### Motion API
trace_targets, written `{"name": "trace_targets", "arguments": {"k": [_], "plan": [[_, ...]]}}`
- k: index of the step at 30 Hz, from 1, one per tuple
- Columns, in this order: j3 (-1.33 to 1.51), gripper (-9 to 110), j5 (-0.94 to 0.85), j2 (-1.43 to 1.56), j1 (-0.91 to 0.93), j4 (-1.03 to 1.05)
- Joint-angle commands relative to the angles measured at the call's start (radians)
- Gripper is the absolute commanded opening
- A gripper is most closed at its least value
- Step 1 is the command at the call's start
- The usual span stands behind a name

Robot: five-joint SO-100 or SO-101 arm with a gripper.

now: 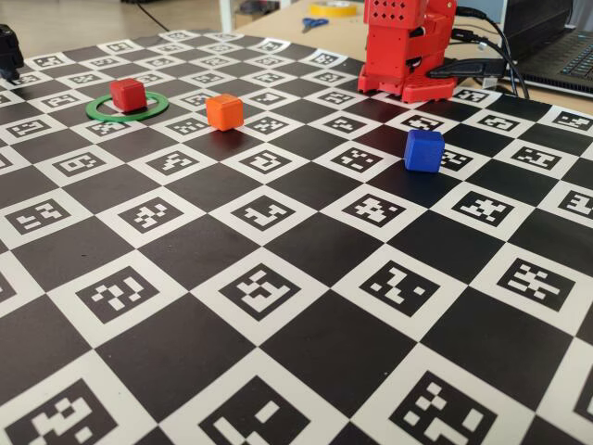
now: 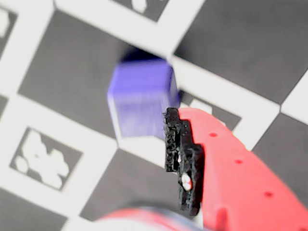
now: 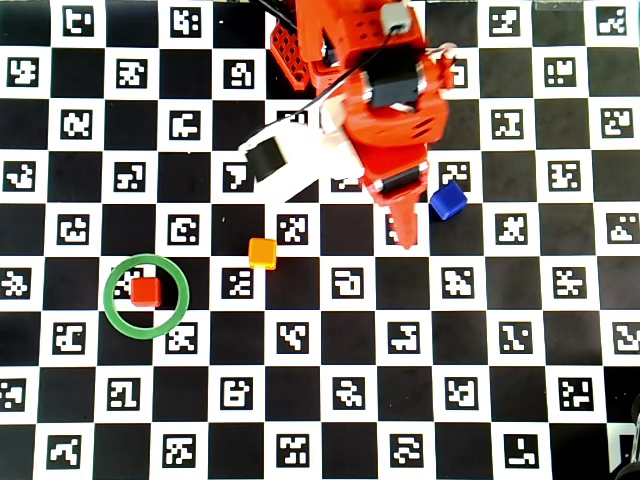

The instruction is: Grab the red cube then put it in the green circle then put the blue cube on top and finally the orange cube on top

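The red cube (image 1: 127, 94) (image 3: 146, 291) sits inside the green circle (image 1: 157, 108) (image 3: 112, 310) at the board's left. To its right, outside the ring, stands the orange cube (image 1: 224, 111) (image 3: 262, 253). The blue cube (image 1: 423, 150) (image 3: 447, 200) rests alone on the board. In the overhead view my gripper (image 3: 405, 232) hangs just left of it. In the wrist view the blue cube (image 2: 142, 98) lies just past the tip of one red finger (image 2: 183, 154) with a black pad. The cube and board show left of that pad. The gripper looks open and holds nothing.
The arm's red base (image 1: 408, 46) stands at the board's far edge with cables beside it. Behind the board lie scissors (image 1: 315, 23), a yellow tape roll (image 1: 334, 7) and a laptop (image 1: 561, 51). The board (image 1: 278, 306) is a black and white checker of markers.
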Motion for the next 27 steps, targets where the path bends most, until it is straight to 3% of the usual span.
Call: {"name": "trace_targets", "arguments": {"k": [1,27], "plan": [[0.014,44,0.052,0.066,-0.077,-0.012],[0.318,44,0.276,-0.061,-0.402,-0.394]]}}
